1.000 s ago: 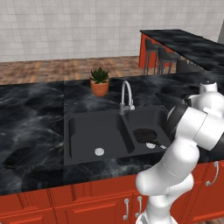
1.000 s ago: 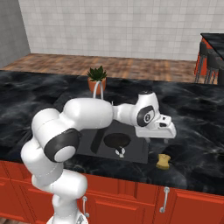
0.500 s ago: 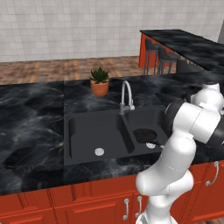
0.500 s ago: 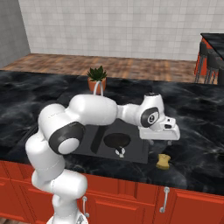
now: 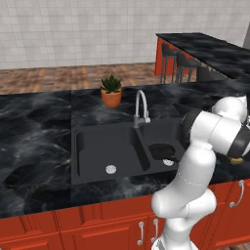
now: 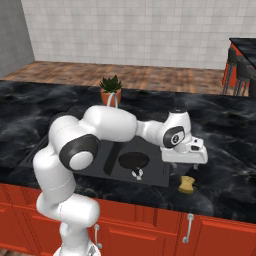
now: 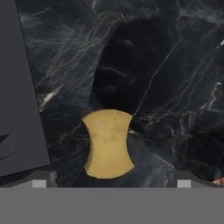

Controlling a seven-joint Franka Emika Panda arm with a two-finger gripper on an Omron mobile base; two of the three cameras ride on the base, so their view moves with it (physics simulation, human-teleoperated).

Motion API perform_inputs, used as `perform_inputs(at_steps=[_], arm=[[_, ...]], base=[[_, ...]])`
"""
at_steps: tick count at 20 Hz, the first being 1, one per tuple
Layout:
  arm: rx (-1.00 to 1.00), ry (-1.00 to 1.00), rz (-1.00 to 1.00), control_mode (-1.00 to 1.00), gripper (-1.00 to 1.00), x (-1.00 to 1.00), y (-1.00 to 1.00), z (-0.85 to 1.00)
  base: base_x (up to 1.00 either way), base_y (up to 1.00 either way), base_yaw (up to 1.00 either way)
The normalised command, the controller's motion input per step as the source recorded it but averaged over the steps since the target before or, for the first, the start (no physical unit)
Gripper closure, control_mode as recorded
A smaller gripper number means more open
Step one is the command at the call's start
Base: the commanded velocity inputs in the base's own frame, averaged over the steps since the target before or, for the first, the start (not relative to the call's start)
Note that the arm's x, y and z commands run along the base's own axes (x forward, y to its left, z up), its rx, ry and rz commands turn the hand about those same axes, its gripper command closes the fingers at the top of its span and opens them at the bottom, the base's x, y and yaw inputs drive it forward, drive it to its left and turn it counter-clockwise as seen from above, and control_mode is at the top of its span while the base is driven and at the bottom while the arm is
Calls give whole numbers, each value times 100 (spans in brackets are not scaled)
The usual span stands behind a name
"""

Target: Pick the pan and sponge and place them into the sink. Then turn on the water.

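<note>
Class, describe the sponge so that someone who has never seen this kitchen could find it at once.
Start at the black double sink set in the dark marble counter. Go past its right basin, where the round black pan lies, onto the counter near the front edge, below the open gripper. The sponge is the small yellow block with pinched-in sides, the only pale thing on the dark stone.

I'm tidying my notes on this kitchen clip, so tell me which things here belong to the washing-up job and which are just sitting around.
Part of the job:
pan, already in the sink's right basin
sponge, on the counter right of the sink
sink
faucet, no water running
gripper, open above the sponge

Just sitting around:
potted plant
bar stools
</note>
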Motion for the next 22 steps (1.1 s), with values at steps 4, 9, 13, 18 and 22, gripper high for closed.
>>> perform_inputs(at_steps=[4, 9, 13, 18, 22], arm=[[0, 0, 1, -100, -100, 0, -1, -15], [0, 0, 0, -100, -100, 0, -1, -15], [0, 0, 0, -100, -100, 0, -2, -13], [0, 0, 0, -100, -100, 0, -4, -12], [1, 0, 0, -100, -100, 0, -4, -12]], base=[[0, 0, 0], [0, 0, 0], [0, 0, 0], [0, 0, 0], [0, 0, 0]])
